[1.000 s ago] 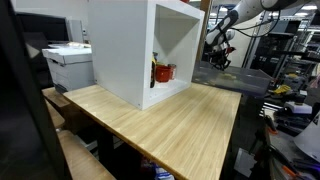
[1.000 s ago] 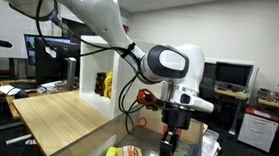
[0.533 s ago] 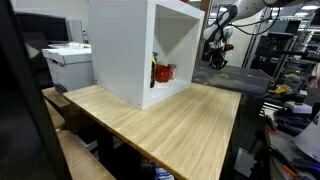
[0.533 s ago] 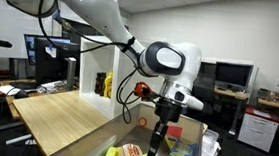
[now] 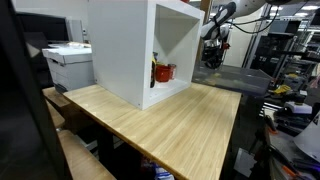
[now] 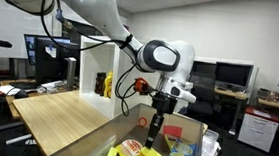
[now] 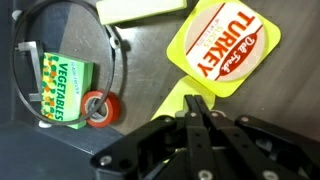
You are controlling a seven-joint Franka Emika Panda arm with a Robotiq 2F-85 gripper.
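Observation:
My gripper [image 7: 195, 99] is shut, its two black fingers pressed together with nothing showing between them. In the wrist view it hangs over a bin of grocery items. A round TURKEY pack [image 7: 222, 45] with a yellow rim lies just beyond the fingertips. A yellow-green flat piece [image 7: 172, 108] lies under them. To the left sit a green VEGETABLES box [image 7: 62, 88] and a roll of red tape [image 7: 98, 108] inside a black wire ring [image 7: 116, 58]. In an exterior view the gripper [image 6: 154, 135] hovers just beside the turkey pack [image 6: 131, 151].
A white open cabinet [image 5: 140, 50] stands on the wooden table [image 5: 175, 125] with red and yellow items [image 5: 162, 72] inside. The arm [image 5: 222, 18] is beyond the table's far end. A storage box [image 5: 68, 62] stands beside the table, and desks with monitors [image 6: 235, 76] fill the background.
The shut gripper has swung sideways over the bin and risen a little, moving nearer the cabinet side. Its jaws stayed shut throughout.

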